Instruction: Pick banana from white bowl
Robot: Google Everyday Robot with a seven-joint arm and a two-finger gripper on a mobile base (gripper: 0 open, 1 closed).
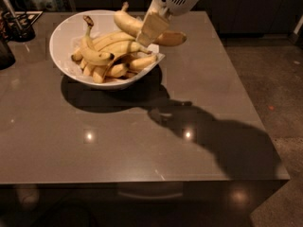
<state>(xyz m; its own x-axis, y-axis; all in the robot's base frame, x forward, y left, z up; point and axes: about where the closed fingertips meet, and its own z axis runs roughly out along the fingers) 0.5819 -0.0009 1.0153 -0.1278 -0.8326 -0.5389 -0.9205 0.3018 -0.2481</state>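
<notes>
The white bowl [64,41] stands at the table's back left and holds several bananas. Among them is a slim curved one with a long upright stem [92,51]. My gripper [150,30] hangs over the bowl's right rim and is shut on the large thick banana [130,23]. That banana is lifted clear of the pile, lying roughly level above the rim. Its short stem points up to the left and its brownish tip [177,38] sticks out to the right of the fingers.
The bowl stands on a dark glossy table [142,126], whose right edge borders a speckled floor. Dark objects, including a holder with utensils [16,22], stand at the far left edge. The arm's shadow falls across the table's centre right.
</notes>
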